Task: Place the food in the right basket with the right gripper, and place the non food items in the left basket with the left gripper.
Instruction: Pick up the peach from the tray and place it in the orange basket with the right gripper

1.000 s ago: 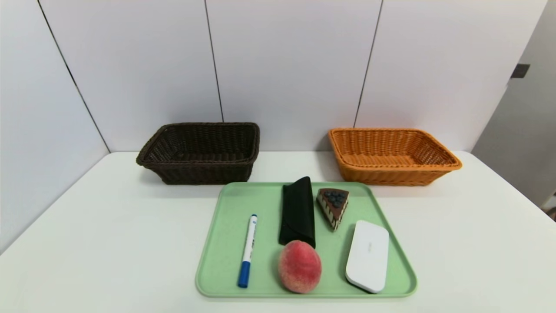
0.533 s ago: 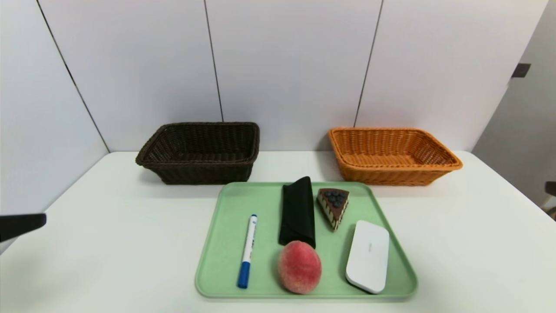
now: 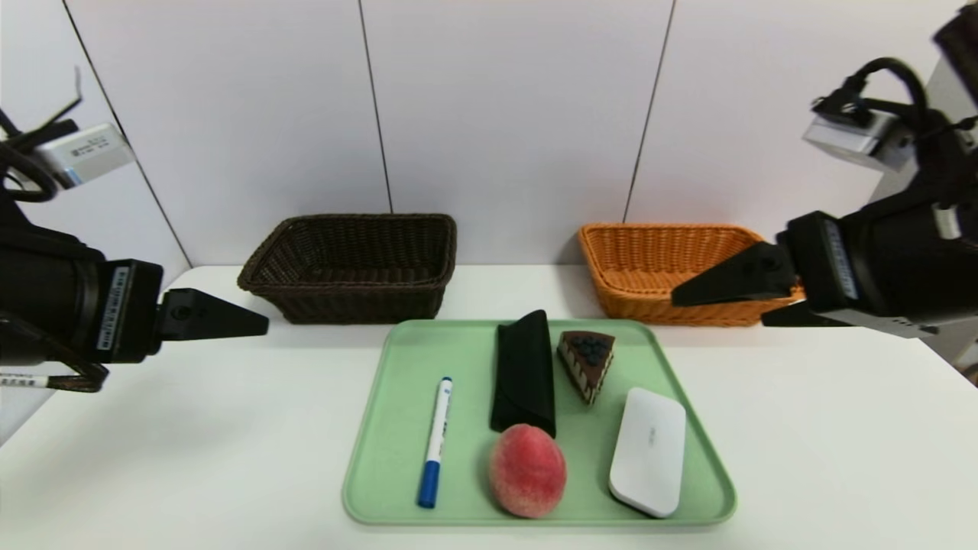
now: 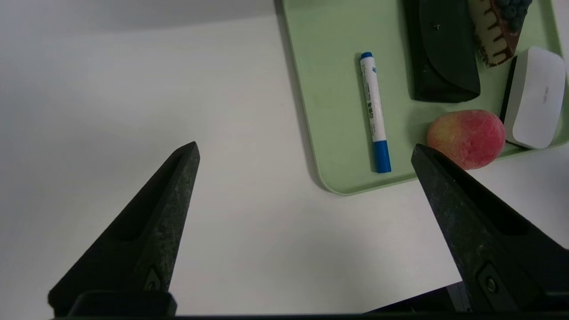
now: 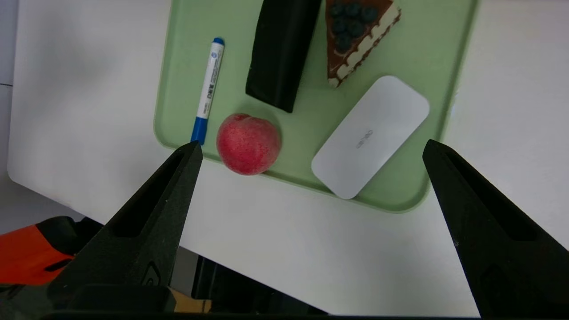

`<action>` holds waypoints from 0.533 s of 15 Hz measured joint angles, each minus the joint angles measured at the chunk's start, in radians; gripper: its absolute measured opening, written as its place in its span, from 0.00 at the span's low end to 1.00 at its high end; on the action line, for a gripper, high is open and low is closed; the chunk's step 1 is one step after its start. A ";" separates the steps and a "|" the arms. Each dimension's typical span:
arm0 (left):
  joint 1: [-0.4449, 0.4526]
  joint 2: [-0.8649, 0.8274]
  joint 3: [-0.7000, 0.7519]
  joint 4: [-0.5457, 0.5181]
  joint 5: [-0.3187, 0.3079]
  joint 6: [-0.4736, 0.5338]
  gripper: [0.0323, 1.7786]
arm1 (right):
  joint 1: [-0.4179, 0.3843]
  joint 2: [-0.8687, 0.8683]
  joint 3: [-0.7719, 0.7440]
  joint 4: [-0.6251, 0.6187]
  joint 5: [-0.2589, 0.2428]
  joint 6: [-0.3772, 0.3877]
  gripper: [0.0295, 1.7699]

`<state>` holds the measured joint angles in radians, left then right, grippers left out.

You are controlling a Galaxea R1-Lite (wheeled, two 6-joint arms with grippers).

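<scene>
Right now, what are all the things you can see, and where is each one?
peach: one, pink-red, tray's near edge
cake slice: one, brown and cream, tray's far right
pen: one, white and blue, tray's left
pouch: one, black, tray's middle
case: one, white, tray's right
tray: one, green, on table
baskets: two, dark brown far left, orange far right
table: one, white, underneath
left pincer: one, black, open, left
right pincer: one, black, open, right

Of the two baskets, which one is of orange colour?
The basket on the robot's right, partly behind the right gripper; the other is dark brown.
</scene>
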<state>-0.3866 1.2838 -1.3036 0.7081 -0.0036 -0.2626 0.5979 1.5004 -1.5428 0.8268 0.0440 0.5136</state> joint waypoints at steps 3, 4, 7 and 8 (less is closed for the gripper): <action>-0.057 0.042 0.024 -0.001 0.035 -0.007 0.95 | 0.091 0.170 -0.189 0.192 -0.011 0.117 0.97; -0.063 0.052 0.031 -0.001 0.046 -0.011 0.95 | 0.116 0.218 -0.233 0.247 -0.011 0.141 0.97; -0.070 0.073 0.063 -0.002 0.052 -0.018 0.95 | 0.167 0.340 -0.319 0.291 -0.010 0.154 0.97; -0.070 0.076 0.076 -0.003 0.052 -0.019 0.95 | 0.184 0.377 -0.354 0.305 -0.009 0.161 0.97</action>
<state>-0.4568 1.3596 -1.2281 0.7055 0.0485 -0.2817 0.7817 1.8770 -1.8964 1.1315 0.0349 0.6745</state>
